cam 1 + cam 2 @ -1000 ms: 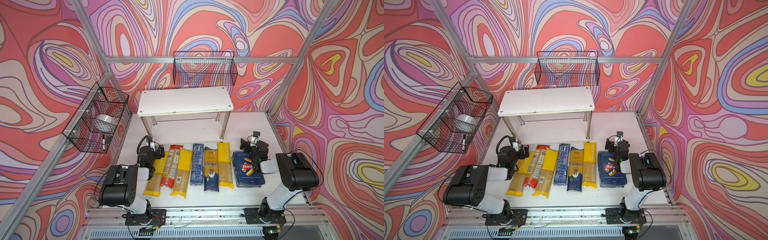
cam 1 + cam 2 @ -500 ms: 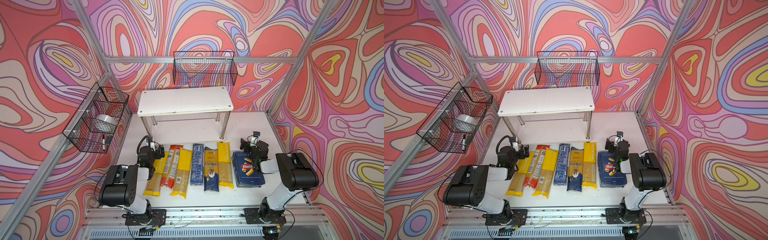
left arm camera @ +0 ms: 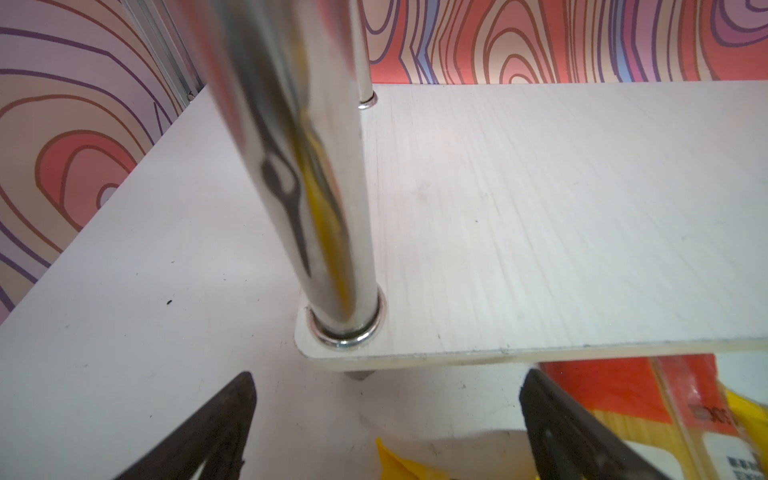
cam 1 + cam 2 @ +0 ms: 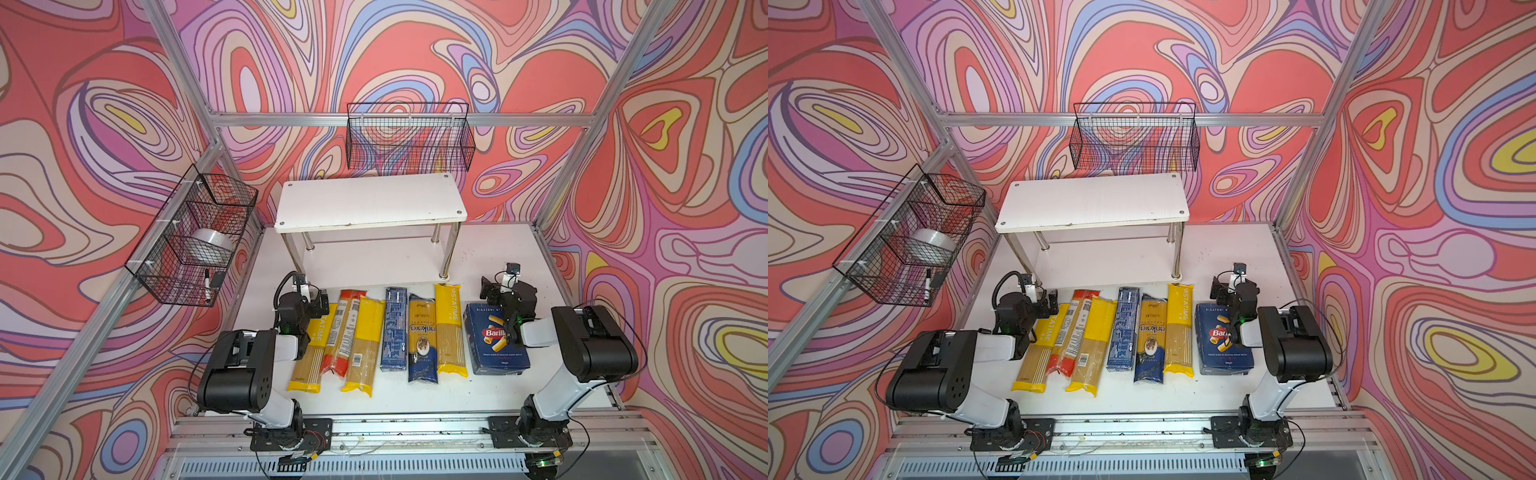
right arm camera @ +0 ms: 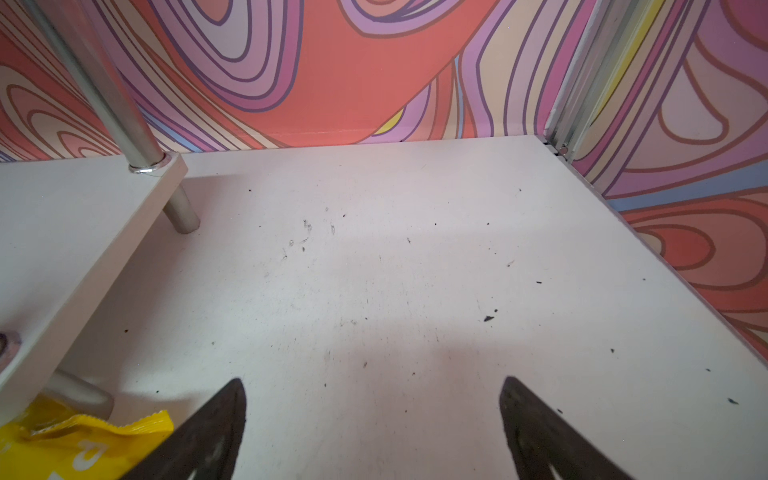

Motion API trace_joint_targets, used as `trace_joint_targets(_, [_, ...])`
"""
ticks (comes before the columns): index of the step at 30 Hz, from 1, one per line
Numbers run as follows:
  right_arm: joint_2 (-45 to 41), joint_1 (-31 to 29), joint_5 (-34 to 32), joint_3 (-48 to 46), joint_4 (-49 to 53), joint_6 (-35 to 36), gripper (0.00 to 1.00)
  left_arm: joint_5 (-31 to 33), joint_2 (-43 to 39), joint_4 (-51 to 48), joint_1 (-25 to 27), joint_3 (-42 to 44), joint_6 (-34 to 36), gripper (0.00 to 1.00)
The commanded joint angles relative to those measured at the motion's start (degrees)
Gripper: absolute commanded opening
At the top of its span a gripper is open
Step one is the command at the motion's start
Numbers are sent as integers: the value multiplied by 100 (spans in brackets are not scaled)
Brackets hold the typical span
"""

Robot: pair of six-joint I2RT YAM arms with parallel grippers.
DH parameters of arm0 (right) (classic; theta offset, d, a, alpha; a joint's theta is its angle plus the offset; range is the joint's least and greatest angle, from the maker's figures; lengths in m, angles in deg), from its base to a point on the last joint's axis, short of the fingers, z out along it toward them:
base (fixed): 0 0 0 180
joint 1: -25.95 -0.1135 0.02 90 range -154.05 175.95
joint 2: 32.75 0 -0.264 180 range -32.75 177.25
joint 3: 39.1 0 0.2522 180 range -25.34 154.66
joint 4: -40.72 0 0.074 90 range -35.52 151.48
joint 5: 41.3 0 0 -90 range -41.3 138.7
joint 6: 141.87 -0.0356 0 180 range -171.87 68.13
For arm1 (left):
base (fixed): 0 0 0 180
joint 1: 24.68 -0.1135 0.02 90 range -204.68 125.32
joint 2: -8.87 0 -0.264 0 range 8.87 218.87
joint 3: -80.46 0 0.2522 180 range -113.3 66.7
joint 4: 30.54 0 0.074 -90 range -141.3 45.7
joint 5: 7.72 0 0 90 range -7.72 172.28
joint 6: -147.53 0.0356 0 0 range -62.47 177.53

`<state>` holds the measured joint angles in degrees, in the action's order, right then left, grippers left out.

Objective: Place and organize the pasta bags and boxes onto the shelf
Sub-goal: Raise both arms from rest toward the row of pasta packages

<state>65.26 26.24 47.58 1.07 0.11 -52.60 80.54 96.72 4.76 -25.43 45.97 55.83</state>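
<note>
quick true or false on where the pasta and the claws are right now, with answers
The top board of the shelf is bare: true.
The Barilla box stands upright: false, it lies flat on the table.
The right claw is open and empty: true.
The ankara bag ends the row on the left: false, it lies between the narrow blue box and a yellow bag.
The left claw grips a bag: false, it is open and empty.

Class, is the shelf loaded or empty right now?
Empty. Both white boards of the shelf look bare in both top views; the Barilla box lies flat on the table.
</note>
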Motion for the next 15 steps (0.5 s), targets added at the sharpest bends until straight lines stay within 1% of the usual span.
trace_joint_targets(1, [-64, -20, -213, 73, 73, -45, 98, -57, 27, 68, 2, -119, 70, 100])
trace_joint_targets(4, [-337, -21, -676, 180, 504, -252, 99, -62, 8, 95, 4, -104, 60, 100])
trace_joint_targets(7, [-641, -21, -695, 208, 866, -276, 99, -113, -116, 99, 4, -31, 83, 100])
trace_joint_targets(9, [-861, -21, -703, 307, 1320, -357, 98, 99, -272, 36, 4, -4, -9, 100])
trace_joint_targets(10, [-1065, -15, -661, 408, 1710, -373, 98, 180, -404, -115, 0, -22, -32, 100])
trace_joint_targets(12, [-1444, -21, -518, 668, 2620, -454, 97, 247, -788, -804, 0, -212, -91, 100])
trace_joint_targets(14, [-1867, -20, -334, 965, 3555, -601, 96, 324, -1231, -2070, 5, -564, -388, 100])
trace_joint_targets(15, [-2105, -25, -272, 1115, 4075, -724, 95, 184, -1444, -2578, 5, -749, -546, 100])
